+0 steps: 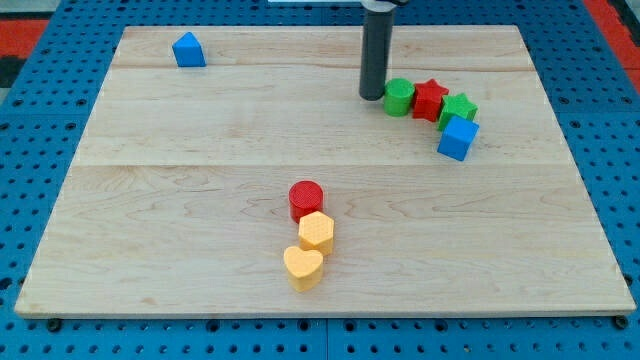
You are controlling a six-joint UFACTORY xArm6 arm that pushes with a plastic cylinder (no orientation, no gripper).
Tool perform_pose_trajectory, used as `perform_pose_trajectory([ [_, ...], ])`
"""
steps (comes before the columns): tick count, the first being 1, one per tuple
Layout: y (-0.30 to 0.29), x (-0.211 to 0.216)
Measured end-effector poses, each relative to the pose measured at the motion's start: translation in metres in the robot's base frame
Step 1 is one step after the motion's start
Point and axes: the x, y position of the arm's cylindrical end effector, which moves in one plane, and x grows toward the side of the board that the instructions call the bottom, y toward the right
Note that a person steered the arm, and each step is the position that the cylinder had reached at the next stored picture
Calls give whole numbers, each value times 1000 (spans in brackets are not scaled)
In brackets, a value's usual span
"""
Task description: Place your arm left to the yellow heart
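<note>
The yellow heart (pixel 303 267) lies near the view's bottom, a little left of centre. A yellow hexagon (pixel 317 232) touches it just above, and a red cylinder (pixel 306 199) sits above that. My tip (pixel 373 95) rests on the board near the view's top, right of centre. It is far above and to the right of the yellow heart, and just left of a green cylinder (pixel 400 96).
A red star (pixel 431 99), a green block (pixel 459 108) and a blue cube (pixel 459 137) trail right from the green cylinder. A blue triangle-shaped block (pixel 188 49) sits at the view's top left. The wooden board (pixel 180 200) lies on a blue pegboard.
</note>
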Motion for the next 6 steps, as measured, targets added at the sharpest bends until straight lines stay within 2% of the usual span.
perform_pose_trajectory([
  [1,8,7],
  [3,-90,61],
  [4,-121,122],
  [5,-129,188],
  [6,-129,236],
])
